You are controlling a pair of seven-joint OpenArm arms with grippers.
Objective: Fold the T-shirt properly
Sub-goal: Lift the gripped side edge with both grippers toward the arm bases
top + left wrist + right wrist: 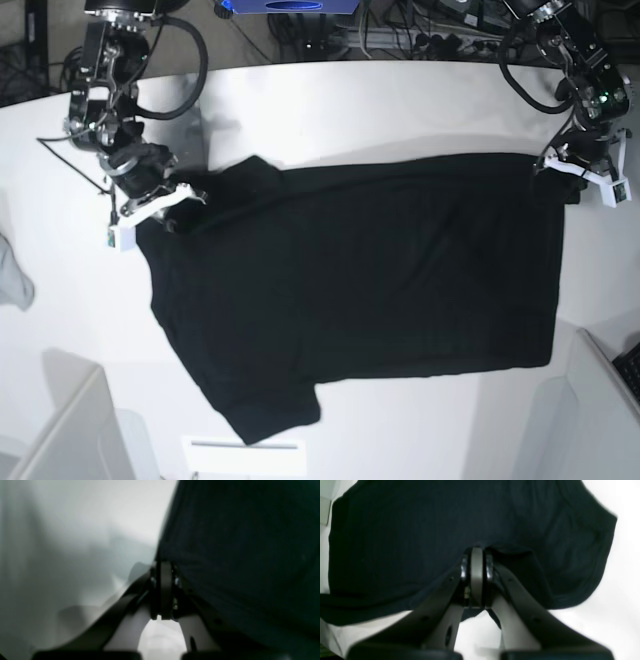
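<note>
Both arms reach wide apart, the left claw [163, 590] and right claw [476, 576] each clamped tight.

One T-shirt [380, 270] is spread across one white table [400, 100], plain black side up, with two short sleeves showing, one near the far left corner and one at the near left; two robot arms stand over it, each ending in one gripper, the right gripper [172, 200] at the shirt's left end in the base view and the left gripper [565, 175] at its right end; each gripper has two fingers. One grey cloth scrap [12, 275] lies at the table's left edge.
</note>
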